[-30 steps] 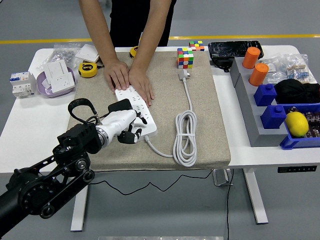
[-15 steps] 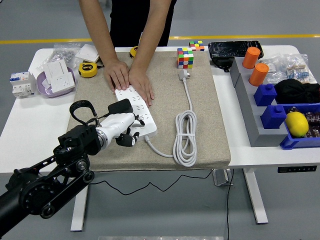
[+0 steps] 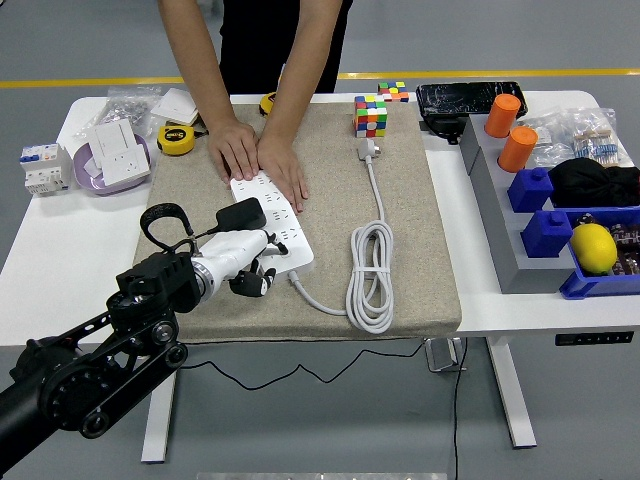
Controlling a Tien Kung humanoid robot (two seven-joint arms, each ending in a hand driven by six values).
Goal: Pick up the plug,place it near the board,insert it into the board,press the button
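Observation:
A white power strip [image 3: 287,237] lies slantwise on the beige mat [image 3: 400,220]. A black plug [image 3: 242,214] sits on its near left part, and the plug's black cord [image 3: 160,216] loops off to the left. My left hand [image 3: 252,280] hovers at the strip's near end, just below the plug, with its black fingers curled and nothing in them. A person at the far side presses both hands [image 3: 262,157] flat on the strip's far end. The strip's own white cable [image 3: 370,275] lies coiled to the right, and its white plug [image 3: 368,150] rests near a colour cube.
A colour cube [image 3: 371,115] stands at the mat's far edge. Yellow tape measures [image 3: 176,139] and white socket parts [image 3: 115,155] lie at the left. Grey and blue bins [image 3: 535,215] holding orange cylinders and a yellow ball fill the right side.
My left hand has drawn back a little toward the near left, away from the strip's end. The black plug stays on the strip. The person's hands have not moved.

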